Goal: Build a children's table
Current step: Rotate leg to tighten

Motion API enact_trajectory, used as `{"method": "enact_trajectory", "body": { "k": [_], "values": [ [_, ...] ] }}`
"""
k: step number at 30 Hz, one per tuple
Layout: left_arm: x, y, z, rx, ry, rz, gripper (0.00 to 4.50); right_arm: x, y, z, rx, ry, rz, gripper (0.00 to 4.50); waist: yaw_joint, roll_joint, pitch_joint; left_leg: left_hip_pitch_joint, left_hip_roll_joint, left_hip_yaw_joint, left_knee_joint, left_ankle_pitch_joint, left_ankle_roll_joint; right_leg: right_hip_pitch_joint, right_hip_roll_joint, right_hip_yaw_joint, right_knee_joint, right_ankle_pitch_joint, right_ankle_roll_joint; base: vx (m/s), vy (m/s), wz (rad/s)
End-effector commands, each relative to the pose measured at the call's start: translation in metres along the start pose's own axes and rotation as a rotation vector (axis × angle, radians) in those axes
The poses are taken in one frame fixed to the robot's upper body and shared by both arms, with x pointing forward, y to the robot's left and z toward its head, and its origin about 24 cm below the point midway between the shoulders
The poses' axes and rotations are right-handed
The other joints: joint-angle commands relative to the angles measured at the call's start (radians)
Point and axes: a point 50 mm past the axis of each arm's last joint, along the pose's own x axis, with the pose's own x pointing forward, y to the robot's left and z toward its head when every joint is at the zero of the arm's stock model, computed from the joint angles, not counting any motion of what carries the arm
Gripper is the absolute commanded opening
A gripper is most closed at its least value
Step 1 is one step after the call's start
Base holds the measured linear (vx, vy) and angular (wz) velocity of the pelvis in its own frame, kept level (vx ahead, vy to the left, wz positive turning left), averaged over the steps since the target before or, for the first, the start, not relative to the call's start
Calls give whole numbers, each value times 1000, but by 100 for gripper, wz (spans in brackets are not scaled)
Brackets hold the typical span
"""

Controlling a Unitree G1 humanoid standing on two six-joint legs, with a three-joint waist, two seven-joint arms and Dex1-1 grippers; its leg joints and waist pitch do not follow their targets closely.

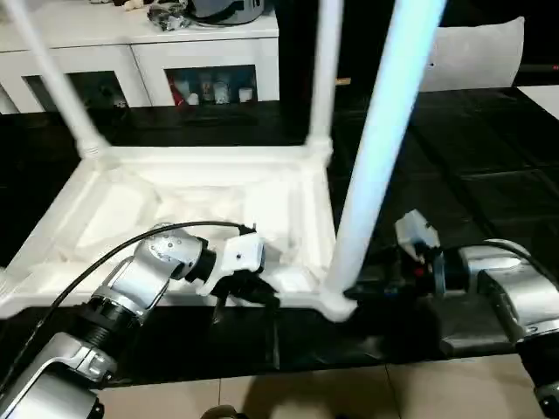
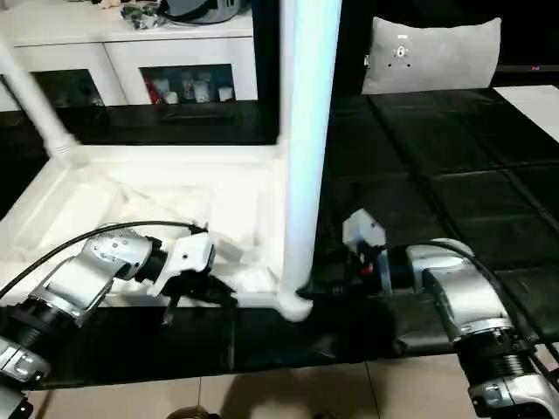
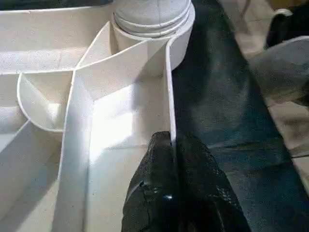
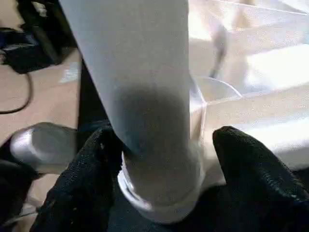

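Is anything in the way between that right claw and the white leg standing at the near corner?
Nothing visible. The right gripper has its jaws on either side of the tapered white tubular leg, at its base in the white plastic tabletop's corner socket.

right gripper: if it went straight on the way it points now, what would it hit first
The leg. It stands upright in the tabletop's near corner socket, right between the right gripper's spread jaws, so going on would likely press into its base.

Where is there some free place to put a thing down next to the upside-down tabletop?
The black mat right of the tabletop, up to the grey cushion, lies bare. The near right corner is crowded: the right gripper straddles the near leg, and the left gripper pinches the tabletop's near rim.
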Motion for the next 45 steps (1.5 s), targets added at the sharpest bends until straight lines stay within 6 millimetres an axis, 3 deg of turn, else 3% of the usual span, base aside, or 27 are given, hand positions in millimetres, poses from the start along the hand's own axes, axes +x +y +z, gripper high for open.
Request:
{"method": "enact_trajectory", "body": {
  "k": [1, 10, 15, 18, 21, 24, 25, 29, 30, 31, 33, 34, 35, 36, 37, 39, 40, 42, 44, 45],
  "values": [
    [6, -6, 13, 80, -28, -94, 0, 2, 2, 3, -13, -16, 29, 286, -3, -10, -74, 5, 35, -2, -70, -204, 81, 62, -54, 50, -61, -316, -197, 0, 0, 0],
    [7, -9, 13, 79, -39, -106, 0, 6, 8, 0, 47, -28, 103, 209, 3, -13, -76, 6, 34, 0, -69, -181, 79, 61, -54, 51, -61, -326, -184, 0, 0, 0],
    [7, -10, 12, 45, -69, -91, 0, 7, 13, -1, 75, -56, 118, 197, 4, -12, -76, 6, 34, 1, -69, -181, 78, 61, -54, 51, -61, -327, -183, 0, 0, 0],
    [11, -10, 16, -14, -107, -53, 0, 12, 15, -4, 113, -88, 74, 197, 5, -12, -74, 6, 36, 0, -71, -188, 74, 61, -55, 51, -65, -344, -177, 0, 0, 0],
    [18, -5, 19, -81, -139, 32, 0, 21, 7, -8, 153, -96, -77, 196, -1, -10, -69, 6, 31, 1, -72, -207, 61, 59, -53, 48, -70, -403, -158, 0, 0, 0],
    [27, 2, 27, -158, -178, 126, 0, 32, -10, -14, 201, -68, -311, 196, -21, -14, -61, 8, 19, -3, -73, -259, 26, 60, -53, 35, -90, -540, -102, 0, 0, 0],
    [32, 5, 31, -192, -192, 170, 0, 37, -18, -16, 230, -60, -424, 196, -42, -10, -59, 6, 14, -9, -74, -291, 16, 62, -52, 25, -100, -595, -61, 0, 0, 0],
    [38, 10, 36, -230, -205, 229, 0, 44, -25, -16, 269, -67, -539, 194, -86, -10, -56, 11, 1, -9, -62, -333, 24, 56, -47, 6, -123, -662, -23, 0, 0, 0],
    [43, 15, 41, -255, -213, 275, 0, 49, -30, -16, 297, -74, -622, 194, -89, -9, -59, 16, -1, -9, -59, -336, 28, 52, -48, 4, -129, -669, -17, 0, 0, 0],
    [52, 22, 48, -285, -213, 357, 0, 60, -37, -15, 336, -89, -761, 194, -106, -7, -56, 14, -2, -11, -59, -332, 31, 51, -43, 0, -132, -653, -18, 0, 0, 0],
    [55, 27, 52, -290, -224, 398, 0, 66, -39, -13, 329, -114, -817, 194, -118, 1, -56, 23, -8, -14, -52, -370, 30, 45, -39, -19, -148, -682, 5, 0, 0, 0],
    [55, 28, 53, -293, -227, 409, 0, 68, -39, -12, 323, -122, -826, 194, -126, 11, -57, 26, 2, -22, -58, -403, 36, 54, -42, -29, -151, -652, 3, 0, 0, 0],
    [54, 29, 54, -291, -227, 416, 0, 69, -37, -11, 319, -139, -810, 194, -131, 11, -57, 18, 6, -28, -64, -413, 41, 65, -43, -34, -148, -627, 4, 0, 0, 0],
    [54, 29, 54, -289, -225, 419, 0, 70, -36, -11, 318, -147, -800, 249, -132, 23, -57, 18, 14, -34, -70, -440, 43, 72, -46, -37, -144, -602, 0, 0, 0, 0],
    [53, 29, 54, -286, -221, 421, 0, 72, -35, -10, 321, -156, -794, 263, -137, 29, -57, 19, 24, -38, -79, -474, 48, 75, -47, -34, -138, -549, -13, 0, 0, 0],
    [47, 29, 48, -257, -197, 416, 0, 67, -28, -12, 310, -185, -769, 268, -133, 30, -57, 18, 21, -36, -82, -466, 47, 75, -54, -24, -133, -510, -39, 0, 0, 0],
    [45, 28, 46, -247, -189, 412, 0, 65, -26, -13, 305, -194, -762, 283, -128, 26, -59, 23, 15, -29, -77, -444, 50, 68, -58, -18, -136, -519, -53, 0, 0, 0],
    [44, 28, 43, -243, -176, 420, 0, 63, -23, -15, 308, -204, -769, 307, -118, 19, -64, 13, 15, -27, -78, -379, 58, 74, -61, -7, -124, -484, -75, 0, 0, 0],
    [42, 28, 40, -236, -163, 426, 0, 59, -21, -18, 296, -203, -777, 317, -108, 20, -65, 10, 17, -24, -79, -333, 65, 72, -58, 3, -113, -438, -103, 0, 0, 0],
    [41, 27, 38, -231, -160, 426, 0, 57, -21, -19, 287, -202, -775, 329, -105, 8, -65, 9, 16, -21, -79, -322, 69, 71, -58, 7, -113, -439, -103, 0, 0, 0]
  ]
}}
